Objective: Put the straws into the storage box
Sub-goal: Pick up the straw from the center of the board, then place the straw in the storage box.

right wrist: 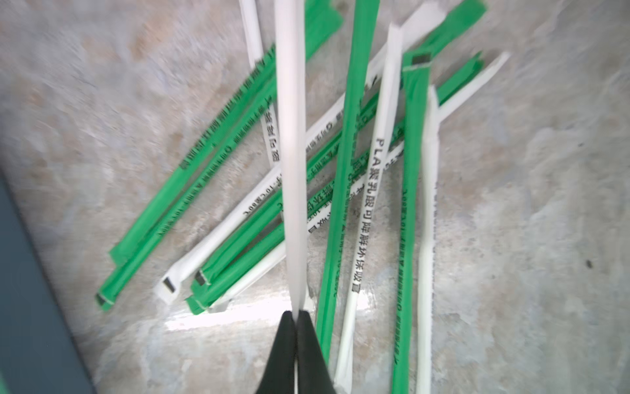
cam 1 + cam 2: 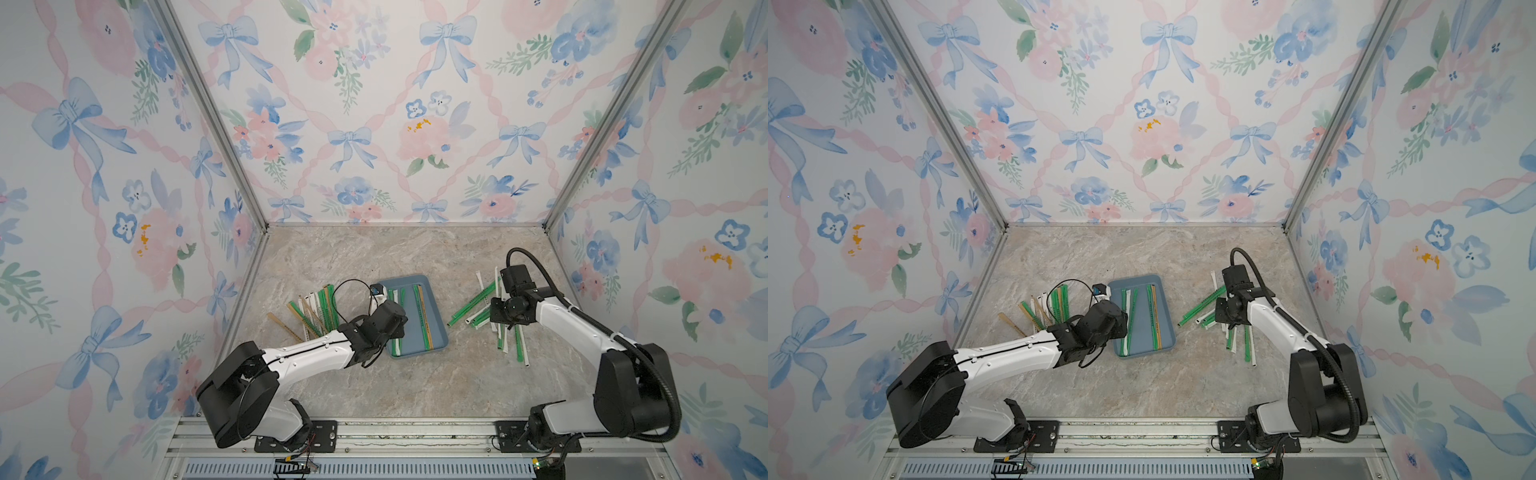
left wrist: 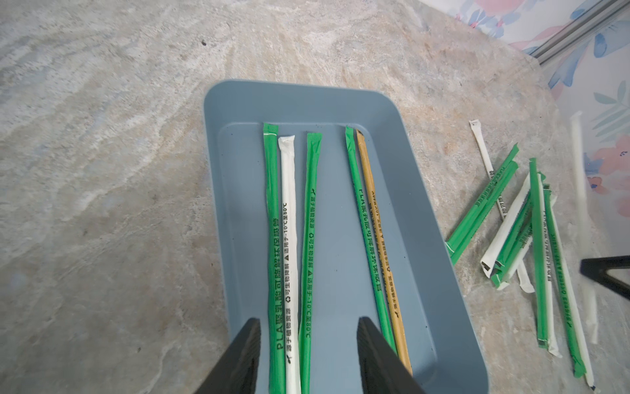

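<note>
While the right gripper [image 1: 296, 315] pinches one white straw [image 1: 289, 136], we note the storage box [image 2: 439, 328] lies frame-left of it in a top view, long axis up-frame. The left gripper [image 3: 308, 320] is spread and empty above the box.

Both top views are taken from high above the front edge of the worktop [image 2: 415, 386], facing down and toward the back wall [image 2: 374, 83]. They are far enough that both arms and the whole worktop are included. As the two are set side by side, nearly the same scene is shared, only slightly shifted sideways.

The left wrist view is taken from behind the fingers [image 3: 243, 354] of the left gripper [image 3: 306, 319], low and near over the storage box [image 3: 416, 211], facing along its length. The straws [image 3: 484, 204] lying beside the box are included at its side.

The right wrist view is taken very near, steeply down past the right gripper [image 1: 296, 312] and the white straw [image 1: 289, 136] in it. It is filled by the same straws, so this pile is shared by both wrist views.
</note>
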